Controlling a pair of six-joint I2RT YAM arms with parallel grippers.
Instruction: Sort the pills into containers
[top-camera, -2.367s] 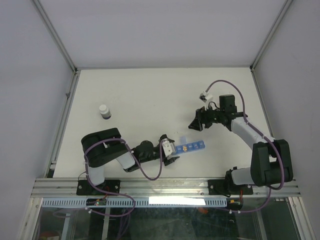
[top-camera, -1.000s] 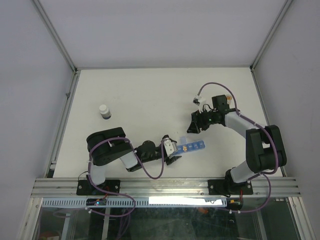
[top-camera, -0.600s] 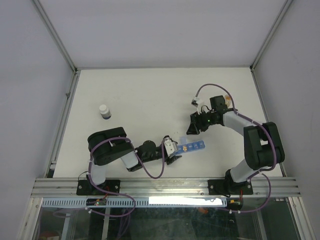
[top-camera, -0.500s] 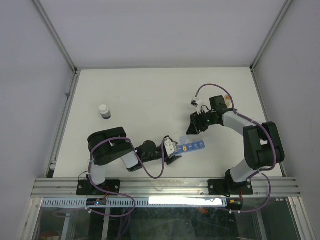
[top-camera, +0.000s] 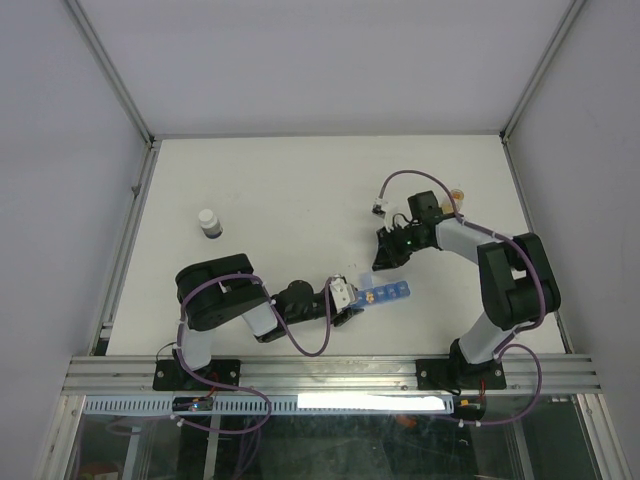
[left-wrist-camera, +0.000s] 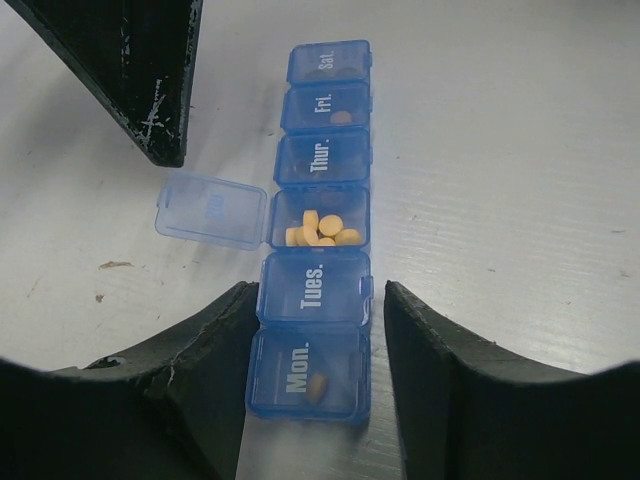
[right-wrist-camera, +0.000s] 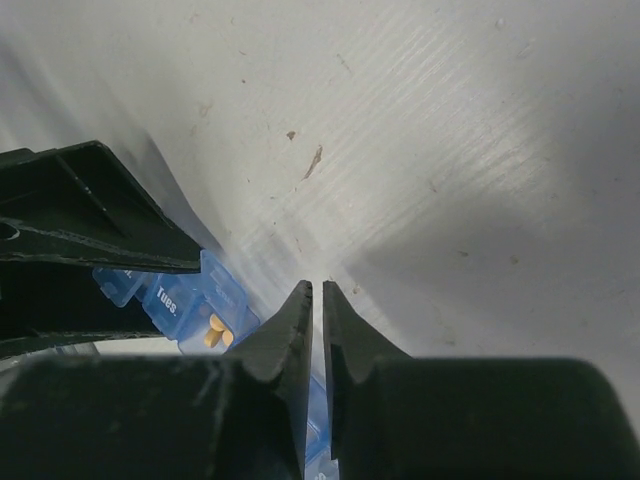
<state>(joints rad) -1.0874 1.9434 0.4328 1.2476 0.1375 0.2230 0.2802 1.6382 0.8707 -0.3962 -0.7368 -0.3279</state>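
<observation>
from above, shows the blue pill strip (top-camera: 388, 293) flat on the table (top-camera: 300, 190), left gripper (top-camera: 350, 303) at its left end, right gripper (top-camera: 383, 258) just far of it. at the left wrist, finds jaws spread, flanking the mon and tues cells, with pills (left-wrist-camera: 320, 230) heaped in the open cell. at the right wrist, sees fingers (right-wrist-camera: 285, 330) pressed almost together, nothing visible between, strip partly hidden behind.

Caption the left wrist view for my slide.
Left claw straddles the Monday end of the blue pill organiser; its one open cell holds several yellowish pills.
</observation>
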